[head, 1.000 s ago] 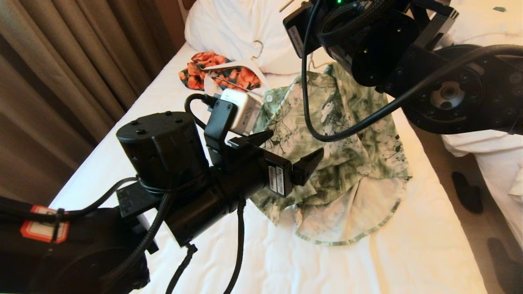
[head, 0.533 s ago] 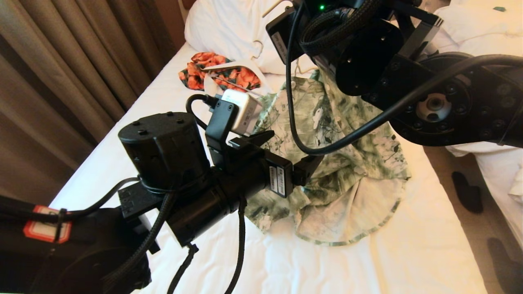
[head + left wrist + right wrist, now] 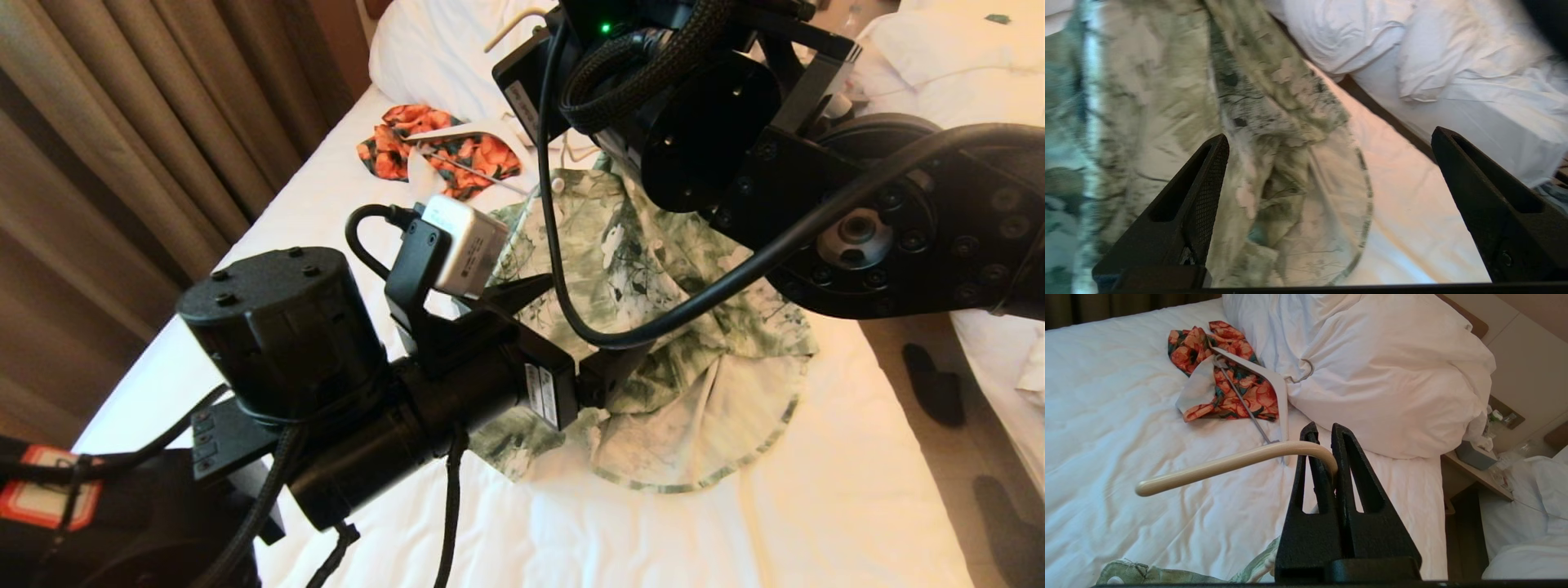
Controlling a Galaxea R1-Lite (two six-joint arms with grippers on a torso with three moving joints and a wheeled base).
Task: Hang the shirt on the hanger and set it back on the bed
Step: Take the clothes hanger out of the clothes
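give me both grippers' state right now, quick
Left gripper: open, holding nothing, above the shirt.
Right gripper: shut on the hanger, held over the bed.

Matte black arms with braided cables, round screwed housings, a white camera block [image 3: 460, 245], an orange-bordered label [image 3: 45, 502].

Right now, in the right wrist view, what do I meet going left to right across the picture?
Orange floral garment → white clip hanger lying over it → right gripper, shut on the cream hanger hook → big white pillow → bedside shelf with small items.
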